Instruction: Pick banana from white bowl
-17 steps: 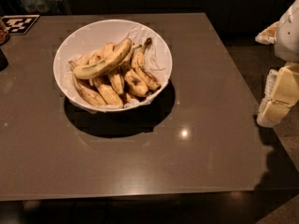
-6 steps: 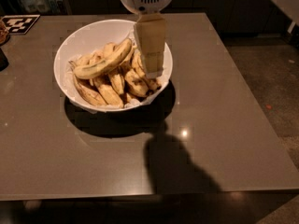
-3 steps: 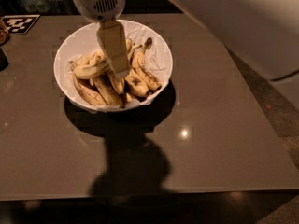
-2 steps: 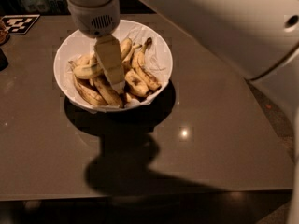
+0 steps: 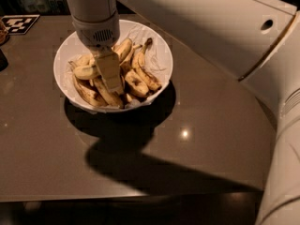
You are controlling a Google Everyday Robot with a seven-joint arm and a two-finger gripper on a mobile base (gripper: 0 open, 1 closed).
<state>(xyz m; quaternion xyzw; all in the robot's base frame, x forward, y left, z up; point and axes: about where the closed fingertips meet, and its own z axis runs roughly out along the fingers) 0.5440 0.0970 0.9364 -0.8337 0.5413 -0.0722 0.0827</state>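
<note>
The white bowl (image 5: 162,55) stands on the brown table at the upper left and is lined with crumpled white paper. It holds several bananas. The long yellow banana (image 5: 85,72) lies across the top of the pile, and its middle is hidden behind my gripper. Shorter, browner, black-blotched bananas (image 5: 140,76) lie beside and under it. My gripper (image 5: 115,86) reaches down from above into the middle of the bowl, over the long banana, with its tip among the bananas.
My white arm (image 5: 225,27) spans the upper right and runs down the right edge. A black-and-white checkered marker (image 5: 18,23) lies at the table's far left corner. A dark object (image 5: 2,60) sits at the left edge. The table's front edge (image 5: 140,195) is near the bottom.
The gripper came in from the right, moved left over the bowl and dropped lower into the bananas. The arm now fills much more of the view. The bananas have not visibly shifted.
</note>
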